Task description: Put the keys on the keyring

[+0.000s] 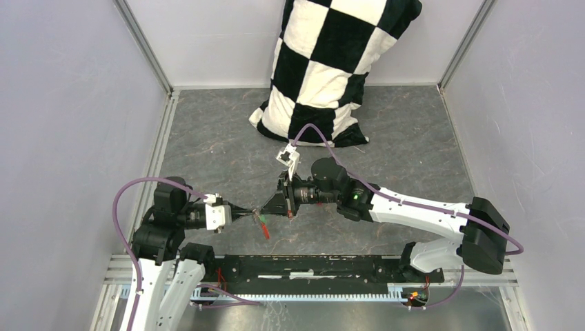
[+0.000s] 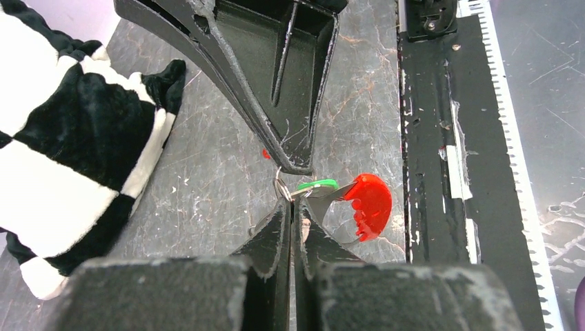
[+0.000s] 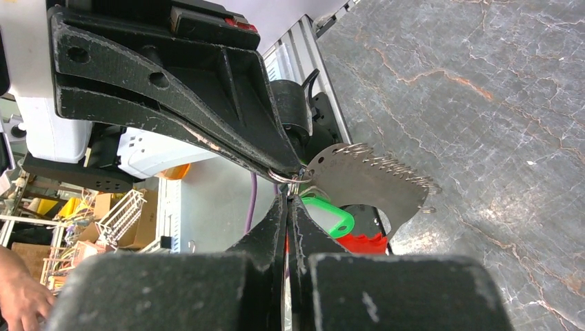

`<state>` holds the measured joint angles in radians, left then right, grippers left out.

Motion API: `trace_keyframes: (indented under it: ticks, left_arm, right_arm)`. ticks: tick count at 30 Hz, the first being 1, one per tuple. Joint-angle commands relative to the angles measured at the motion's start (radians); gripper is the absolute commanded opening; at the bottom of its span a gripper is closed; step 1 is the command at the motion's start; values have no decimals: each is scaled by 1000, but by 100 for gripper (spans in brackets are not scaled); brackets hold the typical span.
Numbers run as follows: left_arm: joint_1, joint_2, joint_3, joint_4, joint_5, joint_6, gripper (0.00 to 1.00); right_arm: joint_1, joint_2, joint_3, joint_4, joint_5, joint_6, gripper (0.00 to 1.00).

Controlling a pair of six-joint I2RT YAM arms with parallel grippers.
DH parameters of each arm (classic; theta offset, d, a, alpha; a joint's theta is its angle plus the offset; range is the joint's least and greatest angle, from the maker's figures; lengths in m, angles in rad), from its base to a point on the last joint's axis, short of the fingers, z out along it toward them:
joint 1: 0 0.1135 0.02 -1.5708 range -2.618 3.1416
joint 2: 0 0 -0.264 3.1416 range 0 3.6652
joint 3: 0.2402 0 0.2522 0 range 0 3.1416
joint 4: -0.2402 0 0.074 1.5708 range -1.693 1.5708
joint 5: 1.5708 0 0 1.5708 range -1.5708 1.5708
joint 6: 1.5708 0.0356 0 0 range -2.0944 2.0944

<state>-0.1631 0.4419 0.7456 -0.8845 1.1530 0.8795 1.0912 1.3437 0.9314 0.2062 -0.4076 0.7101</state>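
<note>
Both grippers meet tip to tip above the table. My left gripper (image 1: 252,214) (image 2: 293,205) is shut on the keyring (image 2: 281,186), pinching its thin wire rings. The red-and-grey fob (image 2: 369,205) (image 3: 365,181) hangs beside them. The green-headed key (image 2: 317,184) (image 3: 332,218) hangs at the rings next to the fob. My right gripper (image 1: 265,209) (image 3: 290,200) is shut, its tips touching the rings (image 3: 286,178). A sliver of the hanging red piece (image 3: 286,243) shows behind its fingers, and a red bit (image 1: 290,214) shows below that gripper. Whether the keys are threaded on cannot be told.
A black-and-white checkered pillow (image 1: 324,69) leans on the back wall, its corner in the left wrist view (image 2: 76,138). A black rail (image 1: 310,265) (image 2: 441,138) runs along the near edge between the arm bases. Grey walls stand left and right.
</note>
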Motion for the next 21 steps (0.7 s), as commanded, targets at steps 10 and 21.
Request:
trace_keyframes:
  ticks: [10, 21]
  left_arm:
    - [2, -4, -15, -40, -22, 43, 2]
    - [2, 1, -17, -40, -56, 41, 2]
  right_arm:
    - [30, 8, 126, 0, 79, -73, 0]
    - [42, 1, 157, -44, 123, -106, 0]
